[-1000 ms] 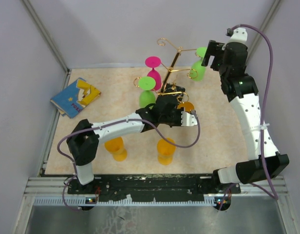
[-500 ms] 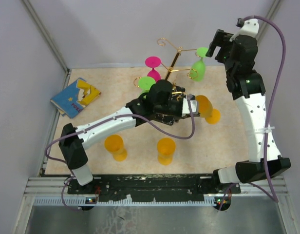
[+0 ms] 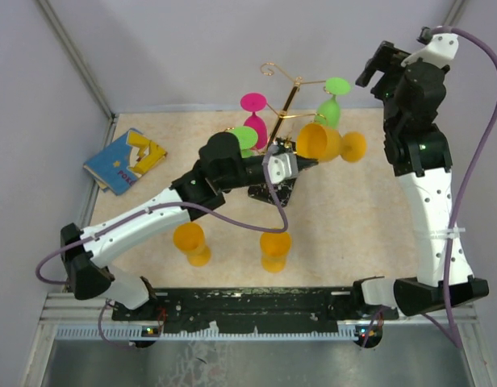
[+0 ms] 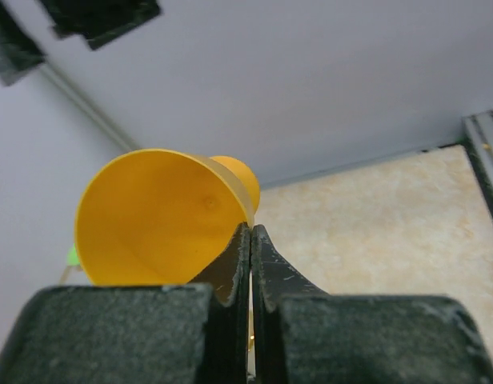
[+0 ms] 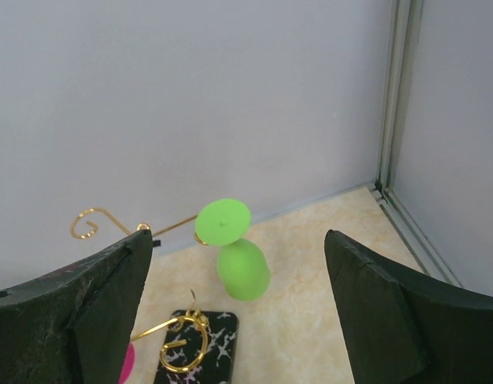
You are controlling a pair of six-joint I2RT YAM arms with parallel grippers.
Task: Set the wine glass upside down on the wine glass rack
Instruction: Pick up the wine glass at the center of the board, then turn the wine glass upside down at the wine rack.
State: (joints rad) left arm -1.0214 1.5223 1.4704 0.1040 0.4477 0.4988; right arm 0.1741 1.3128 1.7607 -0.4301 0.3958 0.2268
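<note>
The left gripper (image 3: 301,161) pinches the rim of the orange glass (image 3: 317,141), which lies sideways just ahead of it beside the rack (image 3: 290,95). Flipping and hanging are not yet done. The right gripper (image 3: 373,68) gapes empty.

The beige speckled tabletop (image 3: 353,226) carries the wine glass rack's black marbled base (image 5: 218,352) just below the left hand (image 3: 306,160). Two orange glasses (image 3: 191,242) (image 3: 274,247) stand nearer the arm bases than that hand. A blue-and-yellow booklet (image 3: 125,160) lies flat, far to its left.
</note>
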